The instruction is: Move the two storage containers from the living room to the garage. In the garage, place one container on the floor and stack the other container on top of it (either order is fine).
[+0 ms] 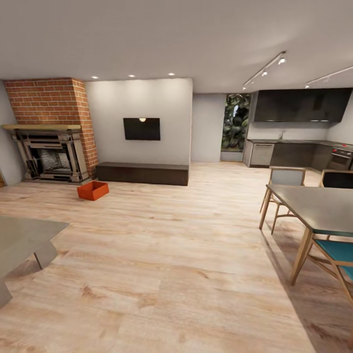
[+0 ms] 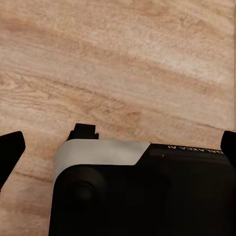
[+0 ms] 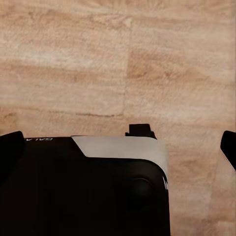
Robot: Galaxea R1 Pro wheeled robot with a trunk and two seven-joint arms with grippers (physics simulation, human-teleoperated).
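One orange-red storage container [image 1: 92, 190] sits on the light wood plank floor [image 1: 162, 255] of the living room, far ahead to the left, between the brick fireplace [image 1: 51, 147] and the long dark low cabinet [image 1: 142, 173]. The other container is out of view, as are the garage and its concrete floor. In the left wrist view my left gripper [image 2: 118, 147] hangs over the planks and my own black and white base, fingers [image 2: 11, 150] wide apart and empty. My right gripper [image 3: 118, 147] is likewise open, its fingers [image 3: 10, 147] spread with nothing between them.
A wall TV [image 1: 141, 128] hangs above the cabinet. A grey table [image 1: 24, 240] juts in at the near left. At the right are a dining table [image 1: 318, 206] with wooden chairs [image 1: 287, 184] and a dark kitchen [image 1: 299, 142] behind. Wide open floor leads toward the container.
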